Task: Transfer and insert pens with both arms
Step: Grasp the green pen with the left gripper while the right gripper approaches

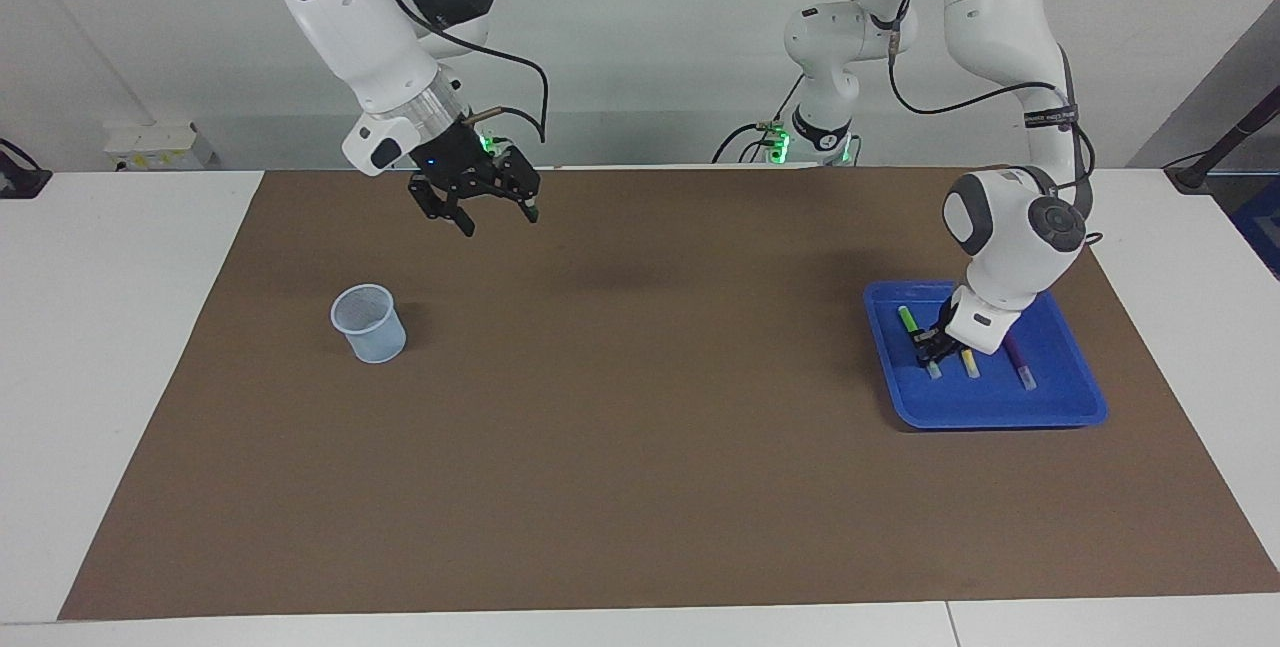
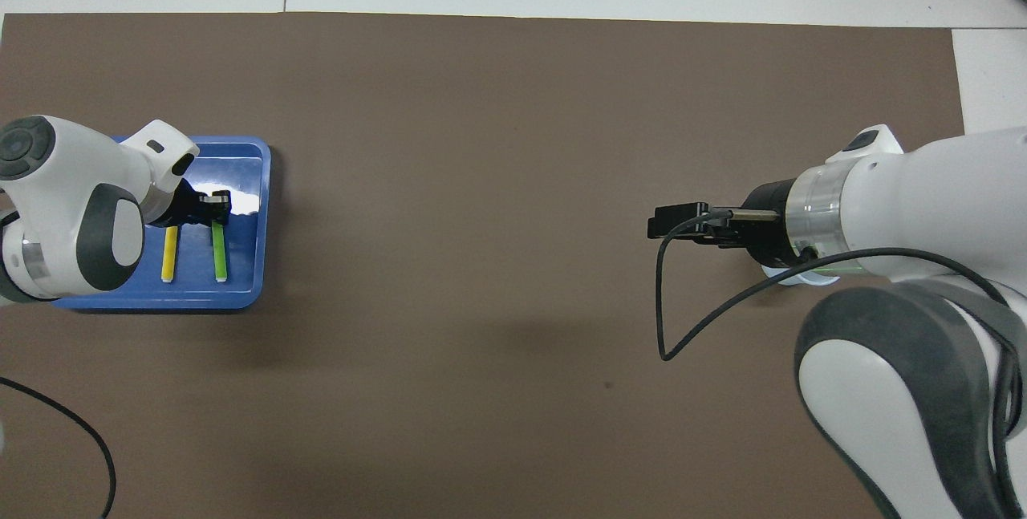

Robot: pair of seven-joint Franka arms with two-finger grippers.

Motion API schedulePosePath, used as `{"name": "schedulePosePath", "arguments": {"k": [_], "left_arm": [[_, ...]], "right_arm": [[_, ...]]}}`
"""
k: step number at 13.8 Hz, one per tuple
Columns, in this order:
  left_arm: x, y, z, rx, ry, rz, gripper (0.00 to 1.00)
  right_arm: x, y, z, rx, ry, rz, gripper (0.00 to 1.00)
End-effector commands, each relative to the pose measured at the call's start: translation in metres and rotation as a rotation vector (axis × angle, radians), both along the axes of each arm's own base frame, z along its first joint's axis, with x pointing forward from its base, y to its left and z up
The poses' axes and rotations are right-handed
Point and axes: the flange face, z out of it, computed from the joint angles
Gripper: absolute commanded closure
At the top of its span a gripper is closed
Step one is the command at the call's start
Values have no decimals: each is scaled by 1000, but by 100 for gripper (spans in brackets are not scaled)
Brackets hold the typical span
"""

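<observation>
- Left gripper [image 1: 934, 345] has clamped the green pen [image 1: 911, 322], which lies in the tray [image 1: 1000, 409] beside the yellow pen [image 1: 968, 363] and purple pen [image 1: 1018, 357].
- Right gripper [image 1: 493, 212] hangs open, empty, over the mat.
- Cup [image 1: 369, 324] holds nothing; all three transfers remain.

Overhead: purple pen hidden under left arm's wrist [image 2: 72, 214]; cup [image 2: 802, 277] mostly covered by right arm [image 2: 899, 206]. Green pen [image 2: 219, 250]: far end masked by left gripper [image 2: 215, 206]. Right arm's elbow cut off, lower right.

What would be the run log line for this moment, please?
left gripper: shut on green pen in blue tray | right gripper: open, over mat | cup: empty
</observation>
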Motion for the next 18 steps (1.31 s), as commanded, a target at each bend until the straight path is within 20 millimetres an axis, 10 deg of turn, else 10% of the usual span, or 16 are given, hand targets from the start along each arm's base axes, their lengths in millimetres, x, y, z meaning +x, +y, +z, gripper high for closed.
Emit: {"name": "schedulePosePath", "arguments": {"k": [1,9,18], "left_arm": [[1,-4,15,5,76,19,100],[0,-1,102,16,149,112,100],[-30,-33,202,-159,167,692,100]], "right_arm": [[-10,16,-12,71,30,-70,0],[0,47,-56,77,140,-198,0],[0,91,-50,308,234,-415,0]]}}
